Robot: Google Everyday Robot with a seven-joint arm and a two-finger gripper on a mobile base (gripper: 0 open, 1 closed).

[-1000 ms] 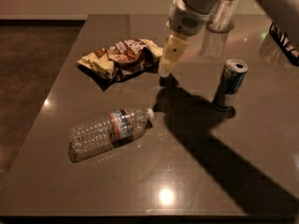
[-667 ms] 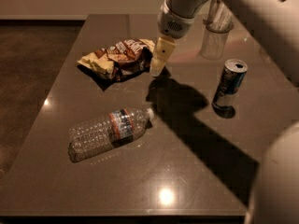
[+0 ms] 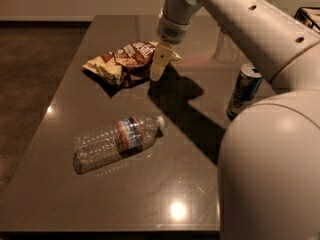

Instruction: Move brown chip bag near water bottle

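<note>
I see one glossy dark table (image 3: 190, 184) with lamp glare low centre, dark floor at left and a pale wall along the top. The arm (image 3: 260, 29) fills the right side.

- One water bottle (image 3: 117, 141), on its side at centre-left, cap toward the right. It has a red-white-blue band, text unreadable.
- One brown chip bag (image 3: 127, 61), crumpled at upper centre, well apart from the bottle. I can't read its white lettering.
- One blue-silver can (image 3: 244, 90), upright at right, no legible brand.
- One clear tumbler (image 3: 226, 46), upper right.

The gripper (image 3: 160, 64) is at the bag's right edge. I can't tell if it's open or closed.
</note>
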